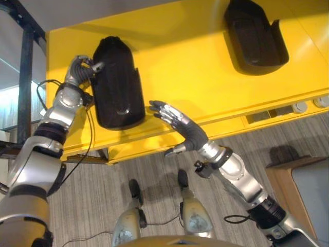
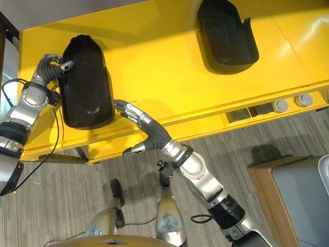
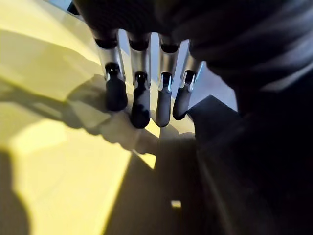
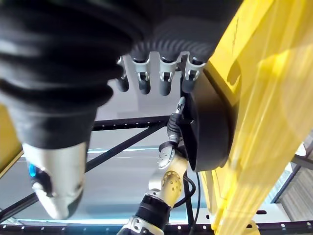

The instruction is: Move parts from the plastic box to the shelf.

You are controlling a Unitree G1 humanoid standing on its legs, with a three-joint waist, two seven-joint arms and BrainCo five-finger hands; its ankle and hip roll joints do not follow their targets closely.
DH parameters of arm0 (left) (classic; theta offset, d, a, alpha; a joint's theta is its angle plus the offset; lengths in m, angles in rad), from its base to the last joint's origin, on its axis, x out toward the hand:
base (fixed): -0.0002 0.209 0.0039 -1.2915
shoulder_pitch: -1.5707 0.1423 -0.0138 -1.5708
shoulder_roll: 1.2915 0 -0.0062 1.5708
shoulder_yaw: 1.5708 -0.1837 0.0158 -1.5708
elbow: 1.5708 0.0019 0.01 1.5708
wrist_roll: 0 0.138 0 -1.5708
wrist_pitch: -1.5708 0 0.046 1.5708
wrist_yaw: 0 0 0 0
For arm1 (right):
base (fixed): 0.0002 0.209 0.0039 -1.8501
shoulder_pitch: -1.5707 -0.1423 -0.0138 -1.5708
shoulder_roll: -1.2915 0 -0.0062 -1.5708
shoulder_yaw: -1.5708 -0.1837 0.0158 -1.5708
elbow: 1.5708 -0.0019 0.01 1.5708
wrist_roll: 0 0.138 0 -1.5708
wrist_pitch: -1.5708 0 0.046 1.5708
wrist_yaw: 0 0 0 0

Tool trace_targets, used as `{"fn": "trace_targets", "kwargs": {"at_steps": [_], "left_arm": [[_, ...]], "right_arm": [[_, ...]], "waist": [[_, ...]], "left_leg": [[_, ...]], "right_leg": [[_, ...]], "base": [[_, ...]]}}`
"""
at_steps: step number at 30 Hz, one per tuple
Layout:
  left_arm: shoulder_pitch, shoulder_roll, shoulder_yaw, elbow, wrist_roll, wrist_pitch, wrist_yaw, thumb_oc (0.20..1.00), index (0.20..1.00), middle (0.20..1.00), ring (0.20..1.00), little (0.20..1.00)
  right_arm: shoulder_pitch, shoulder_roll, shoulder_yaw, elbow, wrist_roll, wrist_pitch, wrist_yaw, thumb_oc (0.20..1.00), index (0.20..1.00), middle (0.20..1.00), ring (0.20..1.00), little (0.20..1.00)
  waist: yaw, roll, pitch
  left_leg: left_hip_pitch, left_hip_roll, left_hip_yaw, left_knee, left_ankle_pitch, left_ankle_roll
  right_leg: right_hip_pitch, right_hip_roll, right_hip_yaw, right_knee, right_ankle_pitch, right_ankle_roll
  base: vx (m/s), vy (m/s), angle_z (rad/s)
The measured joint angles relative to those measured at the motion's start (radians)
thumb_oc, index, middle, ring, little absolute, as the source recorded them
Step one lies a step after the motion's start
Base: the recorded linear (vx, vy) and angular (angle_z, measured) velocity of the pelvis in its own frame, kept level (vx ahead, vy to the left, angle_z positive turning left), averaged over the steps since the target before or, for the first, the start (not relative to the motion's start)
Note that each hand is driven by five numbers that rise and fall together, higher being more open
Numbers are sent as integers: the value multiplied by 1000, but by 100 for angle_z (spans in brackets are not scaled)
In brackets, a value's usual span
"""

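On the near left part of the yellow shelf (image 1: 205, 77) lies a black moulded part (image 1: 117, 82), a long rounded shell with a domed back and a matt, faintly grained skin, its near end reaching almost to the shelf's front edge. The left hand (image 1: 81, 68) sits at its far left side with fingers curled against the rim, and the thumb seems to hook the edge there, so it looks like a light pinch on the part rather than a full wrap. The right hand (image 1: 177, 122) hovers just right of the part's near end, fingers straight and spread, not touching it as far as the views tell. A second black part (image 2: 226, 36) of similar make, an open tray-like shell with a raised wall, rests well apart on the far right of the shelf. Both look like stiff plastic mouldings: probably light for their bulk, rigid, not fragile, but smooth enough to slide on the glossy painted surface. The long side rims seem the best place to grip, one hand on each flank. The plastic box cannot be made out with certainty.
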Motion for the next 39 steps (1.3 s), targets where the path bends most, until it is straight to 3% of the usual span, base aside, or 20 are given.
{"fn": "trace_targets", "kwargs": {"at_steps": [10, 16, 21, 25, 26, 27, 28, 33, 35, 39], "left_arm": [[0, -60, 10, 0, 1, -2, 77, 1000, 1000, 1000, 1000, 1000], [0, -100, 82, -10, -48, -3, 130, 1000, 1000, 1000, 1000, 1000], [169, -70, 172, -292, -29, -5, 167, 1000, 1000, 1000, 1000, 1000], [249, -43, 213, -380, 49, 7, 210, 1000, 1000, 1000, 1000, 1000], [339, -23, 259, -550, 108, -3, 236, 1000, 1000, 1000, 1000, 1000], [373, -18, 273, -616, 125, -7, 236, 1000, 1000, 1000, 1000, 1000], [447, -18, 309, -729, 132, -11, 229, 1000, 1000, 1000, 1000, 1000], [820, -55, 392, -1111, 107, -123, 129, 1000, 1000, 1000, 1000, 1000], [887, -96, 382, -1143, 47, -169, 59, 1000, 1000, 1000, 1000, 1000], [964, -126, 351, -1211, -54, -203, -49, 1000, 1000, 1000, 1000, 1000]], "right_arm": [[1, 0, 4, 0, -2, 0, -4, 1000, 1000, 1000, 1000, 1000], [7, -2, 0, 0, -16, -1, -19, 1000, 1000, 1000, 1000, 1000], [51, -2, -51, 0, -25, 0, -21, 1000, 1000, 1000, 1000, 1000], [74, -2, -61, 0, -40, 1, -12, 1000, 1000, 1000, 1000, 1000], [85, -2, -65, 4, -41, 1, -4, 1000, 1000, 1000, 1000, 1000], [88, -1, -66, 6, -42, 3, 1, 482, 482, 482, 482, 482], [91, 1, -70, 7, -43, 8, 3, 200, 200, 200, 200, 200], [244, 68, -154, 26, -51, 20, 11, 200, 200, 200, 200, 200], [299, 95, -153, 94, -50, 25, 12, 200, 200, 200, 200, 200], [338, 101, -150, 146, -38, 59, 23, 200, 200, 200, 200, 200]], "waist": [[-13, -5, 2], [-17, -17, -2], [-6, -25, -13], [14, -38, -63], [18, -49, -86], [32, -53, -94], [43, -57, -101], [78, -73, -171], [95, -77, -216], [91, -74, -220]], "left_leg": [[29, -2, 5, 3, 0, 3], [80, 2, 24, 0, -16, 1], [152, 9, 21, 0, -29, -3], [172, 13, 8, 0, -36, -7], [181, 12, -3, 0, -38, -6], [189, 12, -2, 0, -39, -6], [201, 11, -3, 0, -43, -5], [250, 5, -11, 0, -71, 3], [254, 2, -13, 0, -78, -1], [250, -1, -24, 0, -77, 0]], "right_leg": [[26, 0, 3, 6, 4, -5], [68, 0, 19, 3, -4, -3], [143, 3, 14, 6, -15, -9], [168, 6, 3, 6, -26, -14], [187, 5, -8, 6, -34, -13], [194, 5, -9, 6, -35, -12], [208, 4, -9, 6, -38, -11], [259, -1, -11, 0, -69, -9], [266, -4, -11, 0, -77, -4], [272, -7, -11, 0, -78, -7]], "base": [[6, 0, -1], [41, -2, -9], [55, 1, 2], [23, 7, 9], [27, 12, 21], [46, 16, 18], [31, 10, 1], [32, 8, 7], [0, 0, 0], [0, 0, 0]]}}
